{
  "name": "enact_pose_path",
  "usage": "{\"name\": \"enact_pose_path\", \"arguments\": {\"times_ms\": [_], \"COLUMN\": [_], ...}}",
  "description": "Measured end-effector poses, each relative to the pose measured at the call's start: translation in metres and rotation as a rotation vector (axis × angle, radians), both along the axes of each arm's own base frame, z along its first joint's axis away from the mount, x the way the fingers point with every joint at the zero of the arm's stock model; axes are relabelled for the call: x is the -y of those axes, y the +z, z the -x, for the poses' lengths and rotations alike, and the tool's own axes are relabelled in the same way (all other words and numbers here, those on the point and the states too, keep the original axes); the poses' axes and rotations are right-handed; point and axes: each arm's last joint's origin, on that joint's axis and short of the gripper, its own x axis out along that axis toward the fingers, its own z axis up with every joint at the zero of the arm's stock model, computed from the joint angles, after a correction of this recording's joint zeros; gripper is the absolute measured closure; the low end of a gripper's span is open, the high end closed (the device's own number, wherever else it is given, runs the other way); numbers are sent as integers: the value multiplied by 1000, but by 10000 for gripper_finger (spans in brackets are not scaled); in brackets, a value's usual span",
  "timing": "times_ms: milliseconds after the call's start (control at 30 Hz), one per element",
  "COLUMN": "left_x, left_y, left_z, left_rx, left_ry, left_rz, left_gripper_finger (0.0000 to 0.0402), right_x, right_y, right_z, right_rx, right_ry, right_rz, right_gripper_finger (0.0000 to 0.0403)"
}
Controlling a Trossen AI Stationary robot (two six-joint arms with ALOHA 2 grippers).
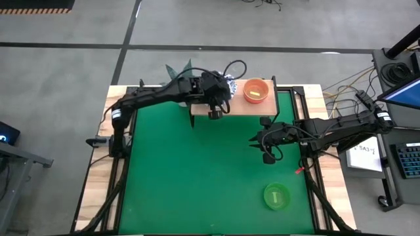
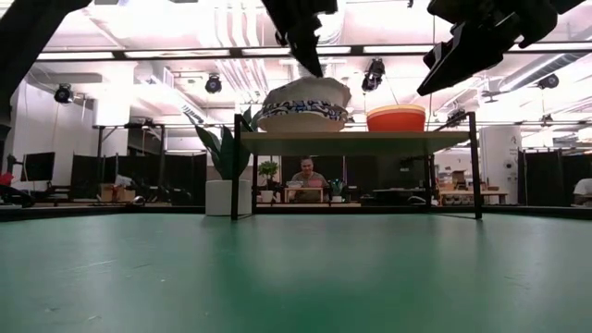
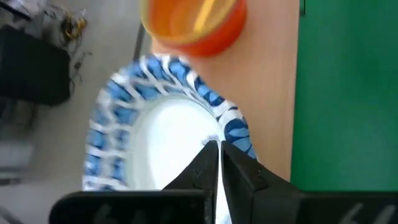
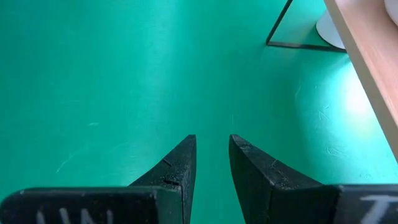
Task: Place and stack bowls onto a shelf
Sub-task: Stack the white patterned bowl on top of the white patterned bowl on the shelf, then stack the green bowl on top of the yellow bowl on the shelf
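Fingers (image 3: 239, 174) of the left gripper (image 3: 219, 149) are shut on nothing above the wavy blue-patterned rim of a white bowl (image 3: 161, 134) on the shelf (image 3: 270, 93), orange-red bowl (image 3: 193, 22) just beyond. Right gripper (image 4: 211, 146) hangs slightly parted over green mat (image 4: 93, 74).

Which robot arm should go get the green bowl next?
Probably the right. The green bowl sits on the mat on that arm's side, and the right gripper hangs open and empty over the mat. The left gripper is at the shelf, shut and empty just over the blue-rimmed bowl.

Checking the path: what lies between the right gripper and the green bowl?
Only bare green mat, in the high view, separates the right gripper from the green bowl.
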Motion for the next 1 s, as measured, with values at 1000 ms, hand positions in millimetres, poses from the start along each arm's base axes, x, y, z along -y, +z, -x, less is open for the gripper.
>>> {"name": "enact_pose_path", "arguments": {"times_ms": [1000], "left_x": [143], "left_y": [-4], "left_z": [67], "left_rx": [286], "left_ry": [-232], "left_rz": [86], "left_gripper_finger": [402], "right_x": [0], "right_y": [-16], "right_z": [-1], "right_rx": [34], "right_ry": [-63], "right_rz": [-94], "right_gripper_finger": [316]}}
